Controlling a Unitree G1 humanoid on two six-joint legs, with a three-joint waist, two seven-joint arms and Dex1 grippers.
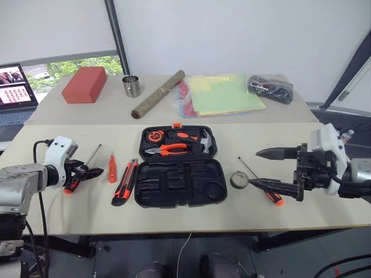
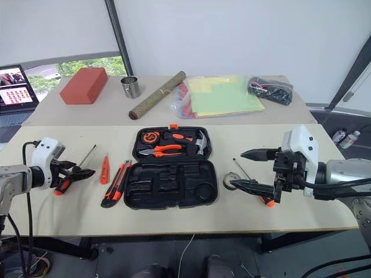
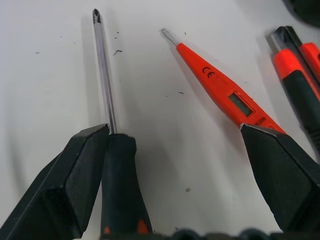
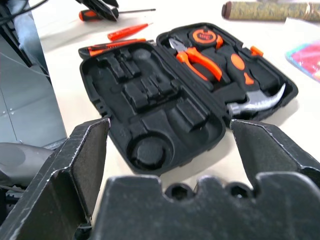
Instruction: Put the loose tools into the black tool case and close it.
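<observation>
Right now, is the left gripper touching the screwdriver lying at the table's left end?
Cannot tell. In the left wrist view one finger of the open left gripper overlaps the screwdriver handle, with no visible gap, but contact isn't plain.

Room: two pale tables [image 1: 324, 211] before white wall panels [image 1: 243, 35].
Dark post [image 1: 116, 35] between panels; window strip [image 1: 75, 66] showing greenery at left; laptop [image 1: 14, 87] on left edge; grey floor [image 1: 290, 260] with cables below.
</observation>
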